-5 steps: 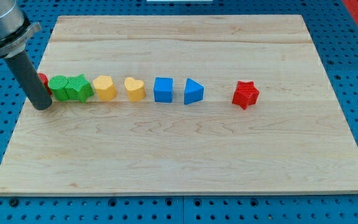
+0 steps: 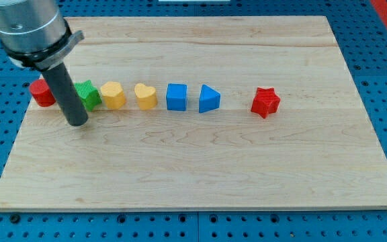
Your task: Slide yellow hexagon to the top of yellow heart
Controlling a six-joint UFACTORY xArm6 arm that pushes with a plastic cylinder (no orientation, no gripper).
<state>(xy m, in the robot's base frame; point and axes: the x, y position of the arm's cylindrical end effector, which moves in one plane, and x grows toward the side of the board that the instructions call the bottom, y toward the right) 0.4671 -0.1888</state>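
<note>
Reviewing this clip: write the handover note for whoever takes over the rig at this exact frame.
My tip rests on the board at the view's left, just below the green block, which the rod partly hides.
The yellow hexagon sits in the row, with the yellow heart next to it on the view's right, a small gap between them.
Done: nothing visible; the hexagon is beside the heart, not above it.
Left: bring the tip to the hexagon and push it round to the view's top of the heart.
</note>
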